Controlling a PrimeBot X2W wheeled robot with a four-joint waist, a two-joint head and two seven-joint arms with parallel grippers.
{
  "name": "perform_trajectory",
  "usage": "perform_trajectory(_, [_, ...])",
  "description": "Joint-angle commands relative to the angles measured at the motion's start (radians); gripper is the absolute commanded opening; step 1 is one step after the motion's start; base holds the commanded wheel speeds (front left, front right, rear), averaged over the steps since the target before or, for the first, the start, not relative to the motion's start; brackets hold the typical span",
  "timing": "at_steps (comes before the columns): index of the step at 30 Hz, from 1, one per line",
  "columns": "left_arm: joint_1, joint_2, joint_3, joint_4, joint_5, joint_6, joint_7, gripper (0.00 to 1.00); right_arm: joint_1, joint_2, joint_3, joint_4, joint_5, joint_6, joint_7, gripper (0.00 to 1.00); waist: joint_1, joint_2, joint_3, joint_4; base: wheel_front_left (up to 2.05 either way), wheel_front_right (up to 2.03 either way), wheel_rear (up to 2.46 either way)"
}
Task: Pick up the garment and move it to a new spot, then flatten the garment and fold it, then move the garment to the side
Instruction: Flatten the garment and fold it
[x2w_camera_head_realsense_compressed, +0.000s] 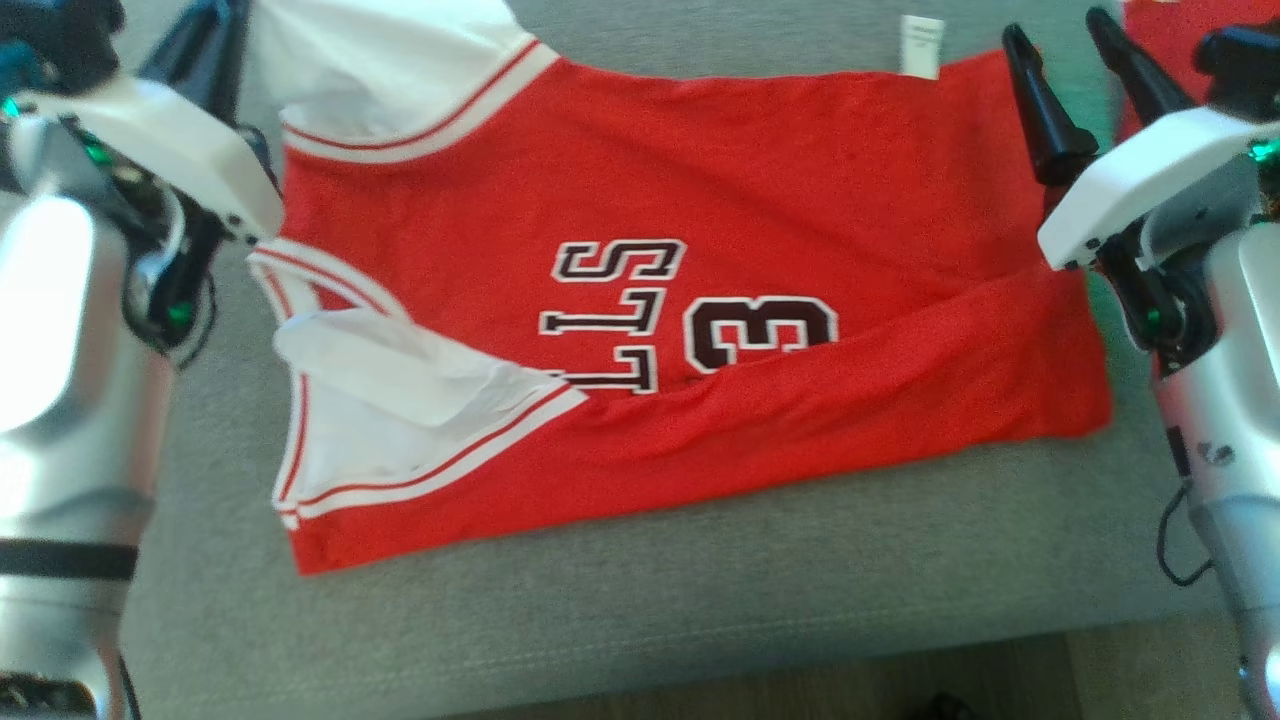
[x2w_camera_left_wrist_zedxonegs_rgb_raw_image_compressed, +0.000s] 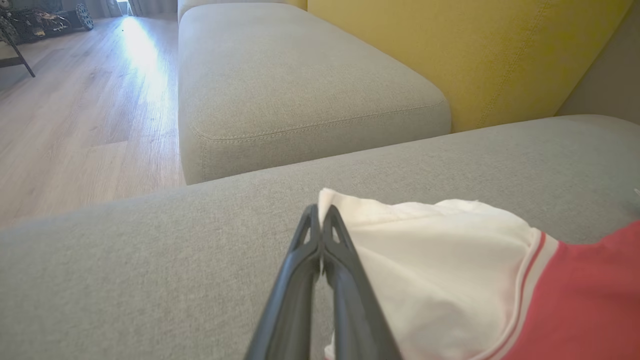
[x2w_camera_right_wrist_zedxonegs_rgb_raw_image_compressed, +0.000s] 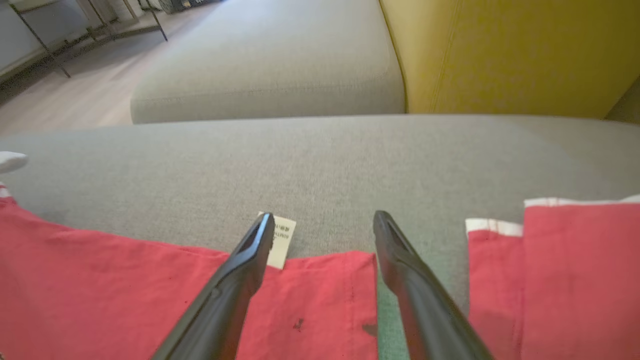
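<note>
The garment (x2w_camera_head_realsense_compressed: 800, 180) is a red short-sleeved jersey with white trim and dark lettering. It lies spread on the grey sofa cushion (x2w_camera_head_realsense_compressed: 640, 600), its near edge folded over. My left gripper (x2w_camera_left_wrist_zedxonegs_rgb_raw_image_compressed: 321, 214) is shut on the white fabric at the garment's (x2w_camera_left_wrist_zedxonegs_rgb_raw_image_compressed: 450, 265) far left corner. My right gripper (x2w_camera_head_realsense_compressed: 1058, 30) hovers open over the far right corner, beside a white care tag (x2w_camera_head_realsense_compressed: 921, 45). In the right wrist view its fingers (x2w_camera_right_wrist_zedxonegs_rgb_raw_image_compressed: 250, 260) straddle the red hem (x2w_camera_right_wrist_zedxonegs_rgb_raw_image_compressed: 100, 285) near the tag (x2w_camera_right_wrist_zedxonegs_rgb_raw_image_compressed: 280, 240), with nothing between them.
A second red cloth (x2w_camera_head_realsense_compressed: 1160, 30) lies just right of the garment, seen also in the right wrist view (x2w_camera_right_wrist_zedxonegs_rgb_raw_image_compressed: 575, 270). Beyond stand another grey cushion (x2w_camera_left_wrist_zedxonegs_rgb_raw_image_compressed: 300, 75) and a yellow backrest (x2w_camera_left_wrist_zedxonegs_rgb_raw_image_compressed: 475, 50). Wooden floor (x2w_camera_left_wrist_zedxonegs_rgb_raw_image_compressed: 75, 110) lies off the cushion's edge.
</note>
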Motion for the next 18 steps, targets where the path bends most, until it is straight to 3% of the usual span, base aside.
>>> perform_trajectory(1, [-0.009,0.034,0.025,-0.051,-0.014,0.006,-0.008,0.00,-0.020,-0.017,0.024,-0.002,0.021,0.003,0.021,1.00,0.0000,0.0000,0.006,0.038,0.00,0.00,0.00])
perform_trajectory(9, [0.055,0.007,0.003,-0.176,-0.033,0.017,-0.003,0.00,-0.137,-0.135,0.130,0.175,0.083,0.003,0.082,1.00,0.0000,0.0000,0.042,0.089,0.00,0.00,0.00])
perform_trajectory(18, [0.069,0.011,-0.008,-0.227,-0.040,0.025,0.016,0.00,-0.202,-0.161,0.196,0.311,0.150,0.003,0.127,1.00,0.0000,0.0000,0.070,0.100,0.00,0.00,0.00])
